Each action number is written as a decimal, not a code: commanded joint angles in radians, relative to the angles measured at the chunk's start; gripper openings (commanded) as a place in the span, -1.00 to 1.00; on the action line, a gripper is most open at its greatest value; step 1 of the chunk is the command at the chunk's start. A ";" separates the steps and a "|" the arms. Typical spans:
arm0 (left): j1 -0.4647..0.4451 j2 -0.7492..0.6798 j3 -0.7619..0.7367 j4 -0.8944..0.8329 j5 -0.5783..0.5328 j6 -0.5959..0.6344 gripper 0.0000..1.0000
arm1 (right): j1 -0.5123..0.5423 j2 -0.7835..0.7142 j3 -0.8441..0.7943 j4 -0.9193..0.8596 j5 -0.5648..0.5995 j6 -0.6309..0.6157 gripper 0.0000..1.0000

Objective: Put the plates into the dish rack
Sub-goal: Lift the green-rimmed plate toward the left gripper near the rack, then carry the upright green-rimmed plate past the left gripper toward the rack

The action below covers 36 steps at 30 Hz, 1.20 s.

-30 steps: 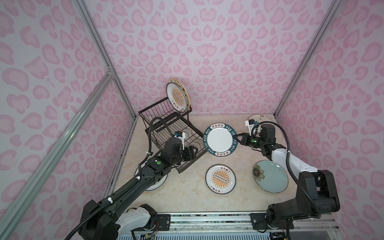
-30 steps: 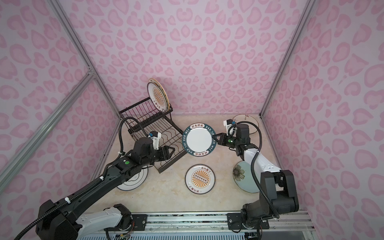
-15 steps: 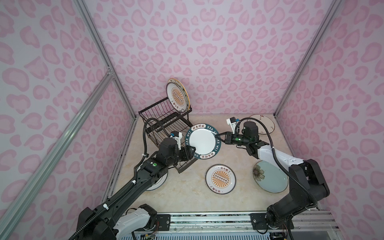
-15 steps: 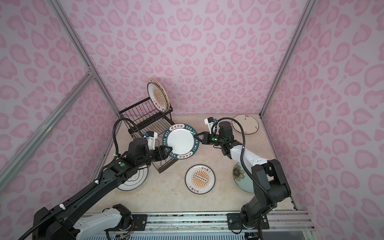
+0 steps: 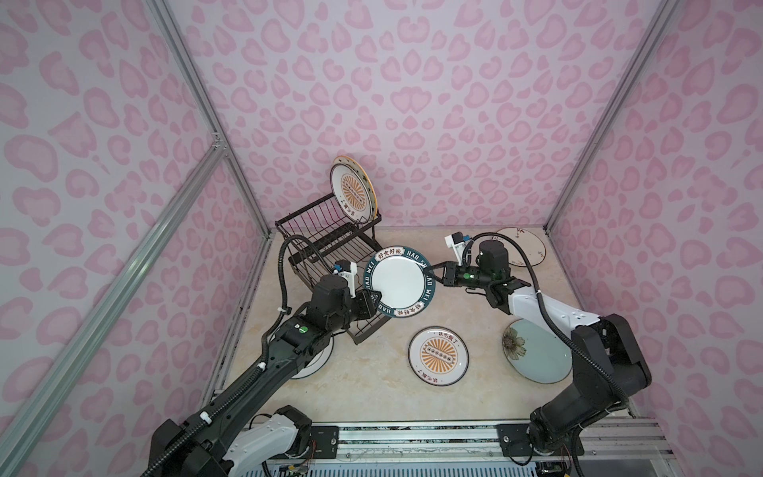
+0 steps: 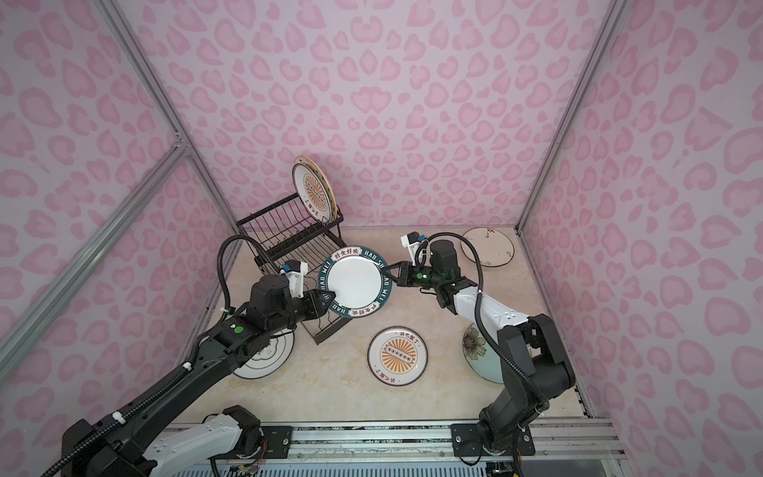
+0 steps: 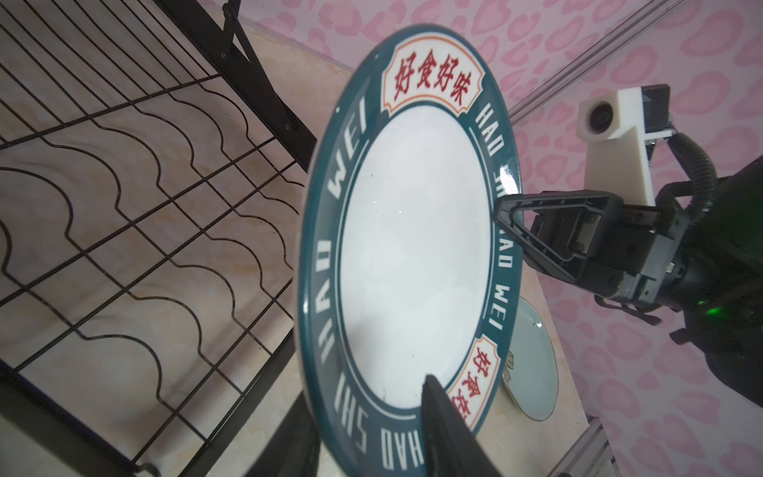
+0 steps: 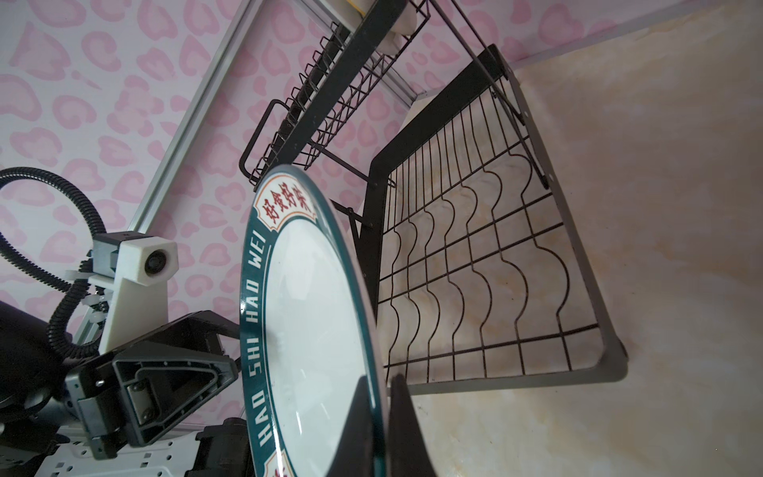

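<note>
A white plate with a teal lettered rim [image 5: 398, 287] [image 6: 356, 285] hangs tilted in the air, just in front of the black wire dish rack [image 5: 326, 235] [image 6: 289, 231]. My right gripper [image 5: 431, 276] [image 8: 382, 384] is shut on its right rim. My left gripper [image 5: 373, 297] [image 7: 367, 413] straddles its lower left rim, one finger across the face and one behind. Whether those fingers press on it does not show. An orange sunburst plate [image 5: 353, 192] [image 6: 314, 188] stands upright in the rack's raised basket. The rack's lower wavy tray [image 7: 124, 186] [image 8: 475, 247] holds nothing.
Flat on the table lie a sunburst plate [image 5: 438, 356], a pale blue-green flower plate [image 5: 536, 351] beside the right arm, a white plate [image 5: 522, 246] at the back right, and a white plate [image 5: 313, 363] half under the left arm. Pink walls close in on three sides.
My right gripper has carried the lettered plate left, up to the rack. My left gripper's fingers have come around its lower left rim and narrowed.
</note>
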 commanded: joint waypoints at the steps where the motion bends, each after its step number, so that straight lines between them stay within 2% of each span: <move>1: 0.001 -0.006 -0.006 0.029 -0.003 0.012 -0.25 | 0.008 -0.006 0.004 0.023 -0.028 -0.008 -1.00; 3: 0.003 -0.006 -0.004 0.032 -0.004 0.010 -0.40 | 0.007 -0.009 0.003 0.023 -0.028 -0.007 -1.00; 8: 0.007 -0.004 -0.004 0.040 -0.002 0.016 -0.50 | 0.009 -0.013 0.003 0.023 -0.033 -0.002 -1.00; 21: 0.022 0.029 0.012 0.076 0.017 0.011 -0.92 | 0.009 -0.040 -0.020 0.025 -0.022 0.020 -1.00; 27: 0.031 0.061 0.035 0.079 0.034 -0.020 -0.92 | 0.012 -0.057 -0.028 0.021 -0.010 0.021 -0.71; 31: 0.033 0.054 0.028 0.100 0.008 -0.049 -0.92 | 0.015 -0.067 -0.036 0.006 0.008 0.019 -0.53; 36: 0.036 0.034 0.006 0.140 0.018 -0.062 -0.92 | 0.028 -0.060 -0.042 0.018 0.010 0.026 -0.40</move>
